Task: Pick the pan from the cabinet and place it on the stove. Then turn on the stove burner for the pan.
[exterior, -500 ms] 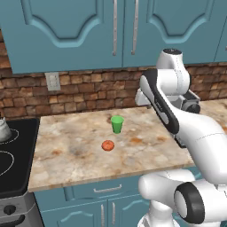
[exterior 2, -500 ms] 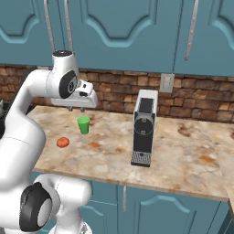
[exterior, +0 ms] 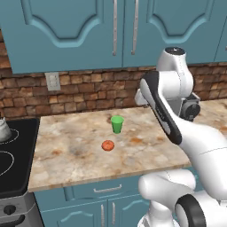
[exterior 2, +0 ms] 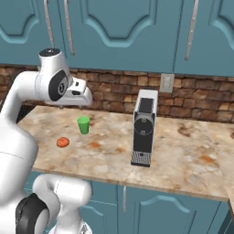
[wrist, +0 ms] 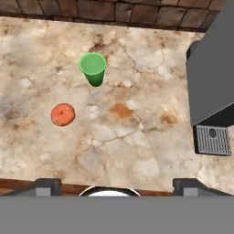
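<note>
Two small things sit on the marbled counter [exterior: 80,150]: one green cup [exterior: 117,124] and, just in front of it and slightly left, one orange-red tomato-like fruit [exterior: 107,145]. Left of the counter lies the black stove [exterior: 13,170], white rings on its glass, one knob [exterior: 9,209] showing on its grey front and a silver kettle [exterior: 3,130] at its back edge. Right of the cup stands one tall grey coffee machine [exterior 2: 145,126], well apart from it. Above the counter hangs the teal cabinet [exterior: 88,31], its doors closed, with two long bar handles side by side; the pan cannot be seen. Two wall sockets sit in the brick below the cabinet. The white arm bends high over the counter, its gripper [wrist: 117,183] held above the counter's front edge, looking down, fingers spread wide and empty.
</note>
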You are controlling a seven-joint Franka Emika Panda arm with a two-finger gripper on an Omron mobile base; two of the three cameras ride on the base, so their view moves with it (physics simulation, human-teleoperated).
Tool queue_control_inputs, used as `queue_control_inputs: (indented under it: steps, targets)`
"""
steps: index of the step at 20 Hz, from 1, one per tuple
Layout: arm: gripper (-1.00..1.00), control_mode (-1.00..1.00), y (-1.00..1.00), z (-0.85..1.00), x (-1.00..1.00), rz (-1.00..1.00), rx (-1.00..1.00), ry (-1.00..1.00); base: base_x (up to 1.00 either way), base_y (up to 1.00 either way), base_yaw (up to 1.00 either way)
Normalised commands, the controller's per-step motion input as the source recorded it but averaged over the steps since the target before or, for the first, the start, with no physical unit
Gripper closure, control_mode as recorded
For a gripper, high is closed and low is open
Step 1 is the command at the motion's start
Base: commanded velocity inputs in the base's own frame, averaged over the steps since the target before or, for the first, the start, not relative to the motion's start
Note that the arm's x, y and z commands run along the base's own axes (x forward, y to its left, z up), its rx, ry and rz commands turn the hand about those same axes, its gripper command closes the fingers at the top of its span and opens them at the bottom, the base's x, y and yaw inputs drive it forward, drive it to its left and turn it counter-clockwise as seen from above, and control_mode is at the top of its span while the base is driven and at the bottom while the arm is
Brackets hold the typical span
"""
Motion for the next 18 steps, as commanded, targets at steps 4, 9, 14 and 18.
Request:
queue_control_inputs:
  steps: [4,9,14,18]
  targets:
    - [-1.0,-1.0,0.39,0.33,-0.33,0.11,-0.09,-0.37,0.0,0.0,0.0]
    - [-1.0,-1.0,0.39,0.59,-0.13,0.0,-0.11,-0.32,0.0,0.0,0.0]
    - [-1.0,-1.0,0.11,0.7,0.0,0.0,-0.08,-0.27,0.0,0.0,0.0]
    - [-1.0,-1.0,0.01,0.66,0.0,0.0,-0.02,-0.22,0.0,0.0,0.0]
